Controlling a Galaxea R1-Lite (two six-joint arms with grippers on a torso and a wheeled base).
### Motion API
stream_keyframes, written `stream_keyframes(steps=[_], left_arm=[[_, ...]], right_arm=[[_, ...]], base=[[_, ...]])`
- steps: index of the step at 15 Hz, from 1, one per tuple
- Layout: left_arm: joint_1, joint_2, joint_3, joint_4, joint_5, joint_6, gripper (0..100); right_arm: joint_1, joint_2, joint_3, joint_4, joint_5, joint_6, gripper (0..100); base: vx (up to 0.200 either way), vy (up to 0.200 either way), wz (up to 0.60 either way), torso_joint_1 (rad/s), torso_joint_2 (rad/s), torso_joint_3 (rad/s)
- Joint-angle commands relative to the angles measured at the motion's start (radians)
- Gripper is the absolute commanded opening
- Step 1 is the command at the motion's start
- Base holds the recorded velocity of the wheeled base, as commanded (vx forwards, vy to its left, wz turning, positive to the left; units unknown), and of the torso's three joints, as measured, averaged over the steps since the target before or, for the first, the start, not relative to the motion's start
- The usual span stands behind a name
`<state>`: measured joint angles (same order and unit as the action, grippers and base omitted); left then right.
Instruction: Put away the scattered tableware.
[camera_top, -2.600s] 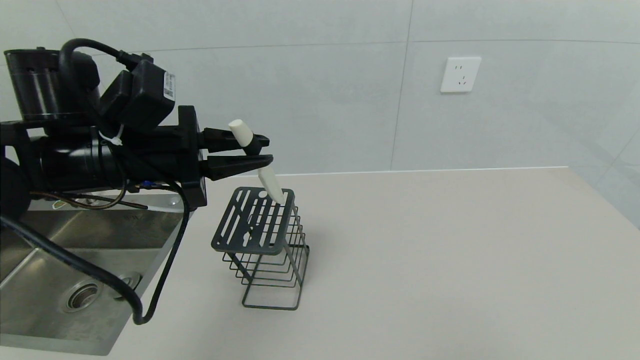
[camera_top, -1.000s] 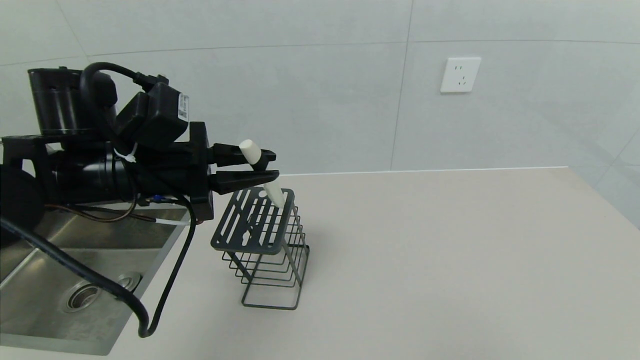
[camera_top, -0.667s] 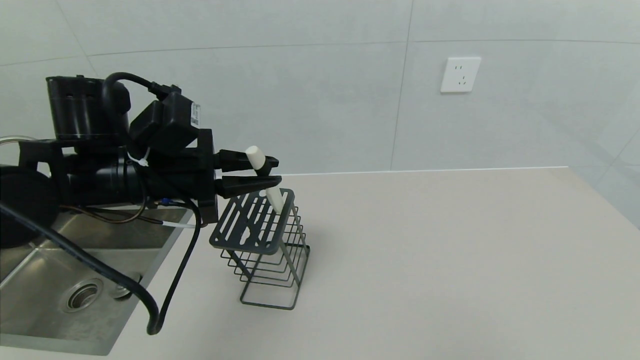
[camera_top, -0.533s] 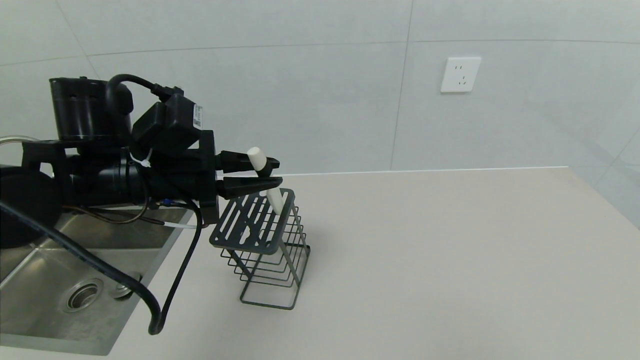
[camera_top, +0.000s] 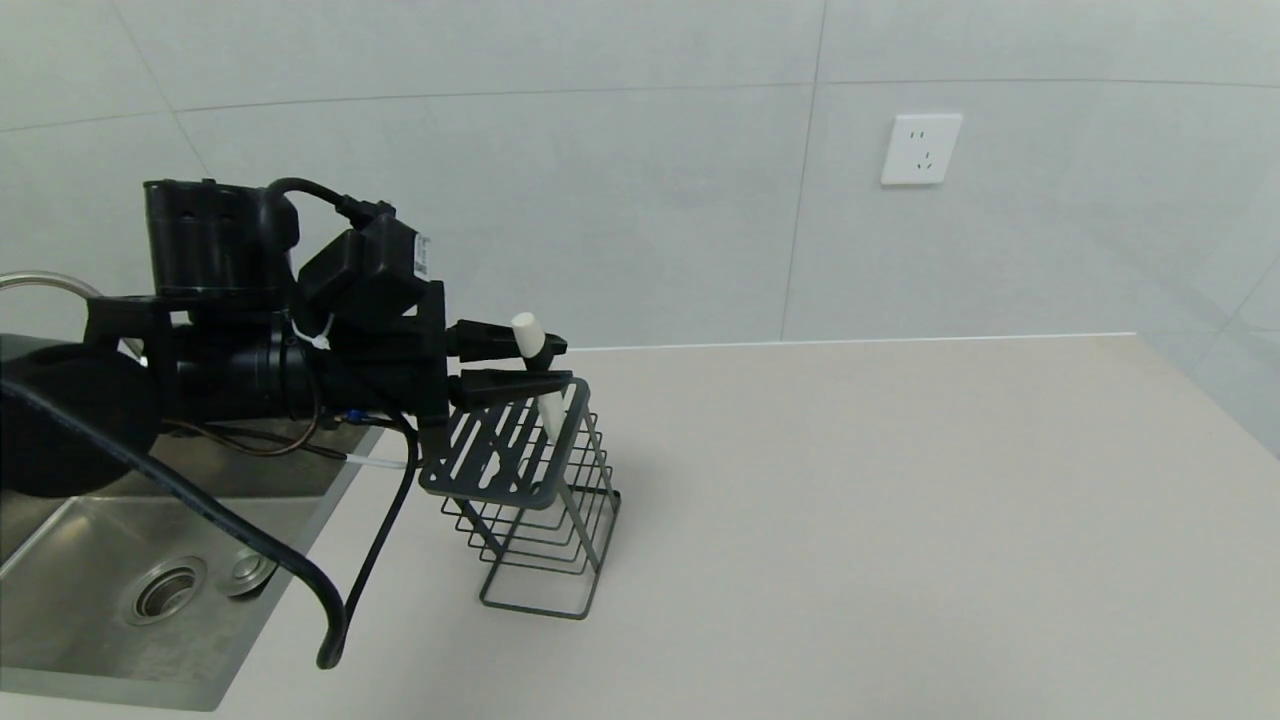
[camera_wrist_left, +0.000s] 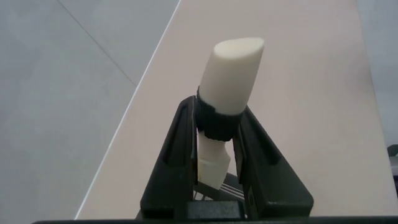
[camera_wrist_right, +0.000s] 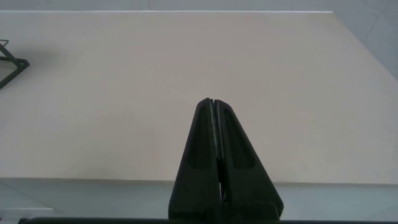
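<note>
Beige bench (camera_top: 900, 520) fills the lower frame, with a steel sink (camera_top: 120, 560) at lower left. Left of centre stands a wire rack (camera_top: 520, 500). Above it the left tool (camera_top: 545, 362) grips a white-handled utensil (camera_top: 528, 335), whose pale end passes down through the rack's slotted top. The right tool (camera_wrist_right: 212, 104) is pressed closed over the bench. A wall socket (camera_top: 921, 148) sits upper right.

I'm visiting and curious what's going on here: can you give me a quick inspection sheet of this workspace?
Surface: pale, smooth countertop.
Job's things: white-handled utensil standing through the slotted top of the dark wire rack.
Clutter: nothing seen.
Claws: left claw shut on the utensil's handle; right claw shut, holding nothing, above the countertop.
Cables: black cable hanging in a loop under the left arm.
Surroundings: steel sink beside the rack, tiled wall, wall socket.
</note>
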<state>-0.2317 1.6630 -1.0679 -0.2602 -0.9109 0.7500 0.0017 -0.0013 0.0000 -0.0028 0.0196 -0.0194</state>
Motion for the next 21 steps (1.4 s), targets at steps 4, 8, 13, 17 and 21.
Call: stream_keyframes(steps=[4,8,13,17,21], left_arm=[[0.000,0.024,0.022,-0.033,0.000,-0.003,0],[0.000,0.040,0.052,-0.090,0.000,-0.012,0],[0.000,0.050,0.057,-0.103,0.001,-0.012,0],[0.000,0.058,0.074,-0.120,0.001,-0.012,0],[0.000,0.060,0.101,-0.139,0.009,-0.012,0]], right_arm=[[0.000,0.001,0.000,0.000,0.000,0.001,0],[0.000,0.001,0.000,0.000,0.000,0.001,0],[0.000,0.001,0.000,0.000,0.000,0.001,0],[0.000,0.001,0.000,0.000,0.000,0.001,0],[0.001,0.001,0.000,0.000,0.000,0.001,0]], base=[[0.000,0.000,0.00,0.000,0.00,0.000],[0.000,0.000,0.00,0.000,0.00,0.000],[0.000,0.000,0.00,0.000,0.00,0.000],[0.000,0.000,0.00,0.000,0.00,0.000],[0.000,0.000,0.00,0.000,0.00,0.000]])
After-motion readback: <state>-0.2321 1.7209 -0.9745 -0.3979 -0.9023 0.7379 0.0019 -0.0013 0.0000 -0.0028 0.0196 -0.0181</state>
